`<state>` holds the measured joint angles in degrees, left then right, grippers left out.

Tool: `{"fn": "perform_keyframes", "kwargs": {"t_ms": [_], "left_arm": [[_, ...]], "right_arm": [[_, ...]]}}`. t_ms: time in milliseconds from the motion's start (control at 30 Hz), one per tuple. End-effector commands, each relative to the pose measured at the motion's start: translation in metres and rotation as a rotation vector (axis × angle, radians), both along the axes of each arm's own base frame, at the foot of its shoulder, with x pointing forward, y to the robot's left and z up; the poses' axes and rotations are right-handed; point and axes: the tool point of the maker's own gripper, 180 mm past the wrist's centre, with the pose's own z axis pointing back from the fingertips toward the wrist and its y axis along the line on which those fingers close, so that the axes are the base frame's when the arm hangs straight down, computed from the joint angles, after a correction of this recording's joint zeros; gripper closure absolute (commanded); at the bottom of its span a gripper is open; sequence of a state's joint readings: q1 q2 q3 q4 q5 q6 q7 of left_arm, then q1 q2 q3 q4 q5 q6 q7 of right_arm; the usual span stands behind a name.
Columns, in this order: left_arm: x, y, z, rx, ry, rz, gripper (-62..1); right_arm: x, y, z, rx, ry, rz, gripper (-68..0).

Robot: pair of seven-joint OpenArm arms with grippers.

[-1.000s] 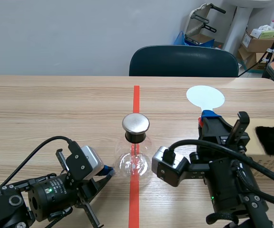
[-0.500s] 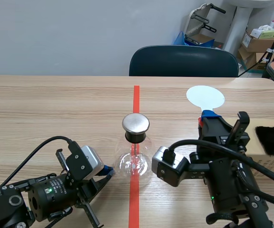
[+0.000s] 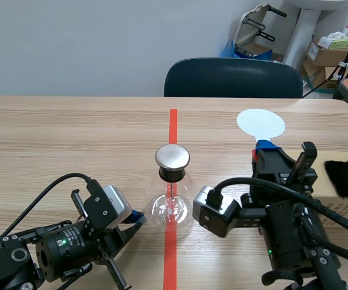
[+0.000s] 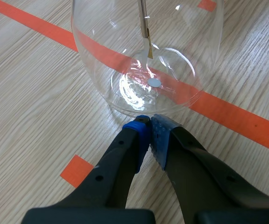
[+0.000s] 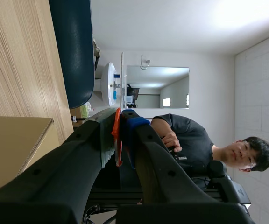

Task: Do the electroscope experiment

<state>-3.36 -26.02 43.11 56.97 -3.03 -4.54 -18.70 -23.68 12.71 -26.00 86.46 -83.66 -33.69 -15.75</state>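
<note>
The electroscope (image 3: 172,194), a clear glass flask with a round metal cap (image 3: 172,157) and a thin rod inside, stands on the orange-red tape line mid-table. My left gripper (image 3: 136,217) lies low beside it on the left. In the left wrist view that gripper (image 4: 149,125) is shut on nothing, with its blue pads touching the foot of the flask (image 4: 146,70). My right gripper (image 3: 269,152) is raised right of the flask and shut on the orange-red handle (image 5: 117,135) of a white disc paddle (image 3: 260,124). The disc (image 5: 122,79) shows edge-on ahead of the fingers.
A cardboard box (image 3: 343,199) with a black fur piece (image 3: 346,178) on it sits at the right table edge. A dark blue chair (image 3: 233,77) stands behind the table. A person is visible in the right wrist view.
</note>
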Motion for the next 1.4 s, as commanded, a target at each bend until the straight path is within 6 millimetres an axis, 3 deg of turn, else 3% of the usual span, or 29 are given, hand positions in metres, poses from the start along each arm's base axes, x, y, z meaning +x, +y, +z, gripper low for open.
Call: {"fn": "perform_keyframes", "kwargs": {"t_ms": [0,333,500,767,900,1100,1367], "left_arm": [[0.003,-0.006,0.010,-0.035,-0.025,-0.001,-3.4],[0.003,-0.004,0.012,-0.049,-0.031,0.002,-3.4],[0.002,0.005,0.033,-0.133,-0.048,0.025,-13.8],[-0.021,0.013,0.078,-0.261,-0.077,-0.012,-24.8],[-0.036,0.017,0.093,-0.308,-0.081,-0.035,-28.5],[-0.059,0.020,0.111,-0.366,-0.089,-0.079,-28.7],[-0.084,0.033,0.124,-0.416,-0.099,-0.072,-28.7]], "right_arm": [[0.003,-0.002,0.008,0.007,-0.031,-0.007,-1.7],[0.003,-0.002,0.009,0.007,-0.032,-0.007,-1.7],[0.003,-0.002,0.011,0.013,-0.043,-0.006,-1.7],[-0.016,-0.017,0.026,0.037,-0.137,-0.004,-1.8],[-0.032,-0.023,0.020,-0.009,-0.106,0.033,-1.8],[-0.052,-0.046,0.007,-0.021,-0.033,0.054,-1.8],[-0.059,-0.075,0.005,-0.015,-0.024,0.050,-1.8]]}}
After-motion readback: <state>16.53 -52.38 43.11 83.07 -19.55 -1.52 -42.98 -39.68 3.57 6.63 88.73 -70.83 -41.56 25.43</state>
